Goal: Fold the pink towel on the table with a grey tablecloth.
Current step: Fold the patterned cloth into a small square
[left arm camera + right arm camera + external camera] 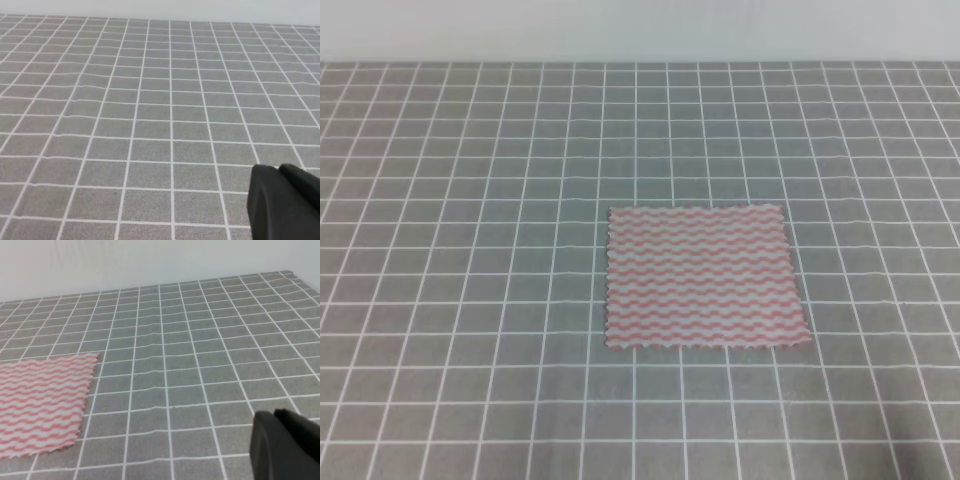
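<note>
Left claw [285,202]: only a dark edge is being shown at the lower right of the left wrist view; whether it is released or clenched cannot be told, and nothing is being seen in it.
Right claw [285,445]: a like dark edge is being shown in the right wrist view, state not readable, well apart from the cloth.
Desk [470,300]: grey cloth crossed by a white grid is being shown flat, with slight ripples in the lines.
Pink towel [704,277]: is lying spread in a single layer just right of the desk's middle, its edges nearly in line with the grid; no claw is touching it. In the right wrist view its corner [92,358] is lying at the left.
Handling, as judged: thin, light and limp cloth is being expected; it is likely to sag and drag, not slide stiffly.
Hold points, as judged: the zigzag corners of one edge are being favoured, pinched low against the desk.
Far edge: a pale wall is being seen beyond the desk.
</note>
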`<action>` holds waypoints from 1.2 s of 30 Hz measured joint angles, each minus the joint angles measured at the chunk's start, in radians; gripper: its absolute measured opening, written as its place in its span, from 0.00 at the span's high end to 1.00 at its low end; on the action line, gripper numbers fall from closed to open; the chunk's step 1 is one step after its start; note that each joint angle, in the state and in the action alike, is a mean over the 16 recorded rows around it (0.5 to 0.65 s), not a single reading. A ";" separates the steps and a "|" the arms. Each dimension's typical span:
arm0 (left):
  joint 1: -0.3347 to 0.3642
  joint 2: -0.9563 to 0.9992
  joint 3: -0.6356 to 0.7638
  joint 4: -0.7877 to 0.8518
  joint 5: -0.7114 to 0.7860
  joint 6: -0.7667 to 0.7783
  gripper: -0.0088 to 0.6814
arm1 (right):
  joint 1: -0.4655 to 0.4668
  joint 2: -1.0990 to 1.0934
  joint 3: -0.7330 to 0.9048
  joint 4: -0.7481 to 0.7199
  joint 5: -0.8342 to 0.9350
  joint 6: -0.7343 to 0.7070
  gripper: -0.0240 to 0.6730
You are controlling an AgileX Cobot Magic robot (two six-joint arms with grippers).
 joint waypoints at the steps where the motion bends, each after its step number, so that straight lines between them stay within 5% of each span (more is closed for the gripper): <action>1: 0.000 -0.002 0.002 -0.002 -0.001 0.000 0.99 | 0.000 0.000 0.000 0.000 0.000 0.000 0.99; 36: 0.000 -0.006 0.005 -0.032 -0.006 -0.001 0.99 | 0.000 -0.004 0.000 0.005 0.002 0.000 0.99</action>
